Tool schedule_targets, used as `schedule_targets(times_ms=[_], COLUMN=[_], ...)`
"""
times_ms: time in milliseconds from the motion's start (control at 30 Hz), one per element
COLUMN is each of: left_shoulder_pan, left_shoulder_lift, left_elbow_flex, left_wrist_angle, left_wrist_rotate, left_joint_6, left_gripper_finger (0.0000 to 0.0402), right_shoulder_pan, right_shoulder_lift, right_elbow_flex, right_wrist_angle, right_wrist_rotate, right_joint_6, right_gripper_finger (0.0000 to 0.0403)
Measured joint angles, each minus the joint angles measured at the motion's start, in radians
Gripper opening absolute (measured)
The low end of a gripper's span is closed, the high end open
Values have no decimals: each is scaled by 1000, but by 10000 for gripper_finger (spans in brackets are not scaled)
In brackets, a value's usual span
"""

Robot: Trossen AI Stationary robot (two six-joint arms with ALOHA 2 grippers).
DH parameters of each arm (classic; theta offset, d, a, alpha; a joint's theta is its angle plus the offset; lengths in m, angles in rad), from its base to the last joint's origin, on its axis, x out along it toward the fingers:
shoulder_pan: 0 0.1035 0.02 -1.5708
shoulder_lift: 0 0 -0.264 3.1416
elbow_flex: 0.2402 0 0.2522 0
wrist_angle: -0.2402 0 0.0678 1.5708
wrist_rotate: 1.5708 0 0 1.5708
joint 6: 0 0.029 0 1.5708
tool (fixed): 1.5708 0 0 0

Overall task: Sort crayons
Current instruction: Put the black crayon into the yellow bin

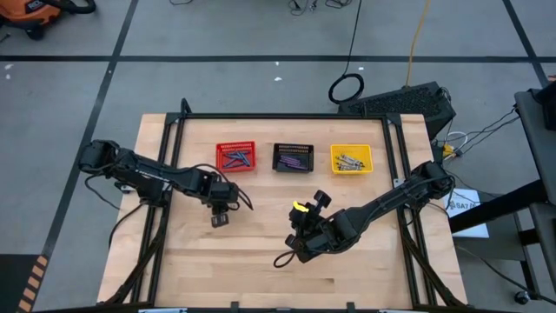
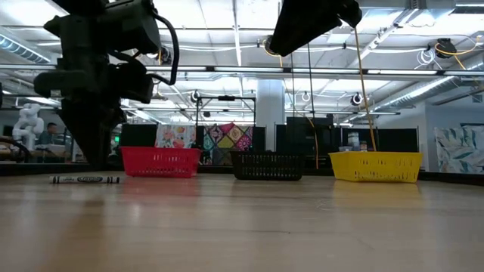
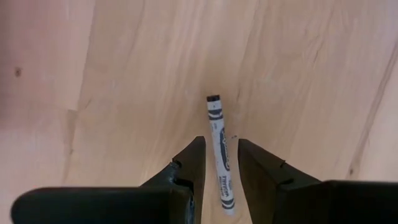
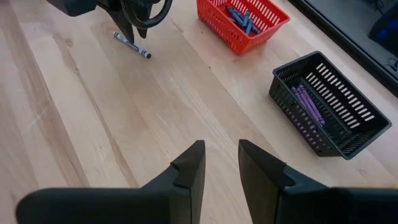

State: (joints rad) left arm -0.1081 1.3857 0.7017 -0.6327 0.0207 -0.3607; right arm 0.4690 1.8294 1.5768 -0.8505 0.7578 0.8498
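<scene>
One grey crayon (image 3: 216, 134) lies flat on the wooden table, seen also in the low view (image 2: 85, 179) and the right wrist view (image 4: 132, 45). My left gripper (image 3: 221, 142) is open and points down over it, at the table's left middle (image 1: 219, 213). One finger stands on each side of the crayon's near half, and I see no touch. My right gripper (image 4: 222, 144) is open and empty above the table's middle (image 1: 313, 209). Blue crayons (image 4: 244, 17) lie in the red basket, purple crayons (image 4: 308, 106) in the black one and grey crayons (image 1: 349, 160) in the yellow one.
The red basket (image 1: 235, 146), the black basket (image 1: 294, 147) and the yellow basket (image 1: 351, 148) stand in a row along the table's far side. Bare wood lies between the two grippers and toward the near edge. A black frame rims the table.
</scene>
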Motion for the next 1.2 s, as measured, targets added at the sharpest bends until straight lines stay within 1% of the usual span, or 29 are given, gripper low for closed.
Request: schedule_targets(times_ms=[233, 467, 700, 800, 867, 967, 1000, 1200], left_shoulder_pan=[0, 0, -1, -5, -12, -22, -26, -37], left_shoulder_lift=[31, 64, 75, 75, 77, 77, 77, 73], left_elbow_flex=[-6, -66, -89, -91, -92, -92, -93, -90], left_wrist_angle=[4, 107, 122, 134, 148, 157, 163, 188], left_wrist_rotate=[-20, -6, -24, -16, 9, 12, 11, 3], left_joint_6=[0, -3, -26, -18, 7, 34, 35, 65], left_gripper_finger=[91, 91, 89, 73, 52, 15, 10, 8], right_shoulder_pan=[0, 0, 0, 0, 0, 0, 0, -1], right_shoulder_lift=[0, -1, -1, -1, -1, -1, -1, -1], right_elbow_flex=[0, 0, 0, 0, 0, 0, 0, 0], right_wrist_angle=[2, 4, 3, 4, 4, 4, 4, 9], right_wrist_rotate=[0, 0, 0, 0, 0, -2, -3, -11], right_joint_6=[2, 2, 2, 2, 2, 2, 2, 36], right_gripper_finger=[84, 84, 84, 84, 84, 84, 84, 84])
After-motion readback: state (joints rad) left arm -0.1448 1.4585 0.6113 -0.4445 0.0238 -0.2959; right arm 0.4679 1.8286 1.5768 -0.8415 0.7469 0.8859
